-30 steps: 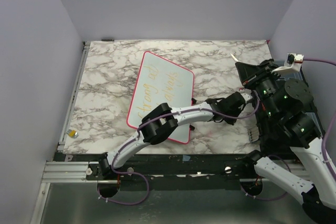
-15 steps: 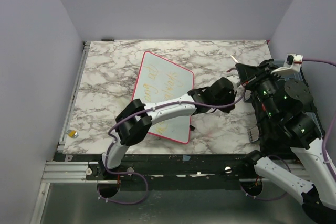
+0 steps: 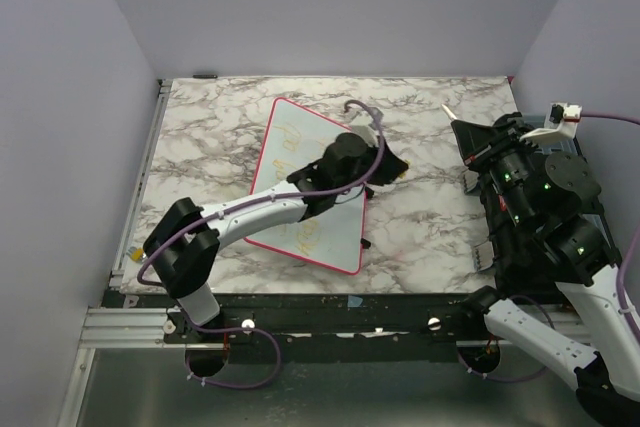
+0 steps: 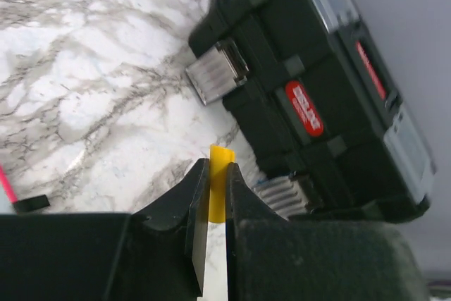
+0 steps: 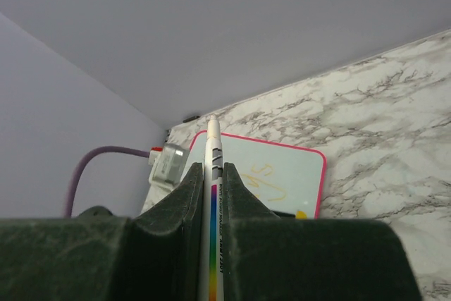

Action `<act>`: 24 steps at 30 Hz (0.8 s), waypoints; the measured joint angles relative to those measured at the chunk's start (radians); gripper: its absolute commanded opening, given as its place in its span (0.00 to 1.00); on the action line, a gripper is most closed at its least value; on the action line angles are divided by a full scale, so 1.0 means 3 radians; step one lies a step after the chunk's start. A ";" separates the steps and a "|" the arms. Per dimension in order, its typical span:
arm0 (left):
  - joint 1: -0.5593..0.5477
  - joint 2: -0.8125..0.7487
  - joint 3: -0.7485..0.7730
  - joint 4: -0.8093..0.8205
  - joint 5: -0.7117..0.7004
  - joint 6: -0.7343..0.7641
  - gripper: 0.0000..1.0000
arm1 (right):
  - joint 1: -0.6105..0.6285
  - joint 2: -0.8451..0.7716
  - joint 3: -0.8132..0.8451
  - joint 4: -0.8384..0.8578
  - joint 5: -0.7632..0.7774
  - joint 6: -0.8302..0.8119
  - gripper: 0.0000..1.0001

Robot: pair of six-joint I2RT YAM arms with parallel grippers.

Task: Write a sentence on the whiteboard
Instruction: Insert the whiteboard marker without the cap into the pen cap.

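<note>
The whiteboard [image 3: 312, 237] lies tilted on the marble table, red-pink rim, with the yellow sentence [image 3: 290, 143] partly hidden under my left arm. My left gripper [image 3: 393, 169] sits just past the board's right edge, shut on a small yellow cap [image 4: 219, 182]; its jaws [image 4: 217, 174] pinch it. My right gripper [image 3: 478, 143] is at the far right, raised, shut on a white marker [image 3: 452, 114] pointing up and left. In the right wrist view the gripper [image 5: 211, 174] clamps the rainbow-striped marker [image 5: 213, 202], and the whiteboard [image 5: 289, 163] with yellow writing [image 5: 266, 187] lies beyond.
A black case [image 4: 310, 96] with a red label and metal latches lies on the table's right side, under my right arm. A small yellow thing [image 3: 133, 255] lies at the table's left edge. Grey walls close in the table.
My left arm has swung left and away from the right arm; its gripper went from beside the right gripper to the board's right edge. The right arm has stayed put.
</note>
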 measured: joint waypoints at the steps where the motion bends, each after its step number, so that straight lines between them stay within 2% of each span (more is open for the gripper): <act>1: 0.0203 -0.0064 -0.0228 0.0281 0.0184 -0.0211 0.00 | 0.0000 0.0000 0.0003 -0.0011 0.0005 0.0000 0.01; 5: 0.0739 -0.0051 -0.0697 0.0971 0.0566 -0.0814 0.00 | 0.0000 -0.0008 0.0006 -0.0058 0.0037 0.0000 0.01; 12: 0.0767 -0.0051 -0.0902 0.1633 0.0816 -0.1436 0.00 | 0.0000 -0.0065 -0.0036 -0.0048 0.0001 -0.0025 0.01; 16: 0.0741 -0.0137 -0.0916 0.1694 0.0774 -0.1728 0.00 | 0.0000 -0.0122 -0.0201 0.0024 -0.0271 -0.0153 0.01; 24: 0.0732 -0.0591 -0.0963 0.1530 0.0324 -0.2303 0.00 | 0.0000 -0.0074 -0.0507 0.0146 -0.0790 -0.0432 0.01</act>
